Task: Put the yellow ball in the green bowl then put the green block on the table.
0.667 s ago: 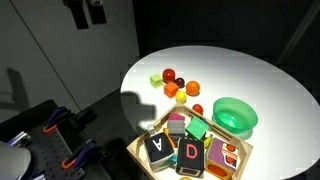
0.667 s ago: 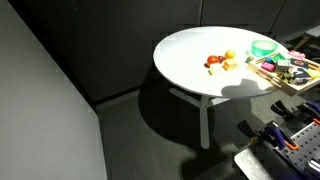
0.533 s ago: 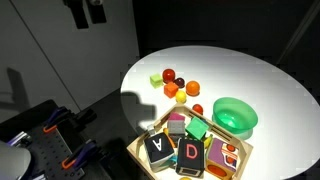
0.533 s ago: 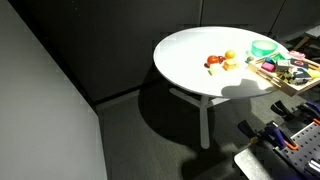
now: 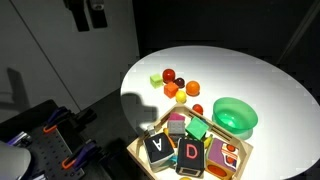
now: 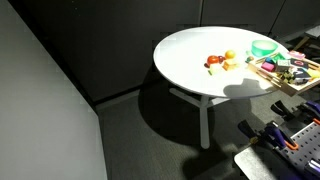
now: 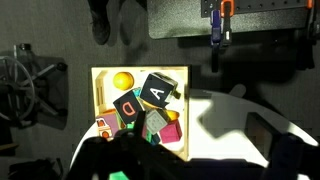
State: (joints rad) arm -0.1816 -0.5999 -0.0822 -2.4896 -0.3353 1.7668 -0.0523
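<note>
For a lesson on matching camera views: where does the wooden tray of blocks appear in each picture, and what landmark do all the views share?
Exterior view: the wooden tray is at bottom centre, on the table's near edge.
Exterior view: the wooden tray is at the far right.
Wrist view: the wooden tray is left of centre.
Shared landmark: the round white table under the tray.

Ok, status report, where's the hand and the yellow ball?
Hand open, raised clear of the table. Yellow ball on table beside red and orange balls, green bowl empty. Green block in the wooden tray among lettered blocks.
</note>
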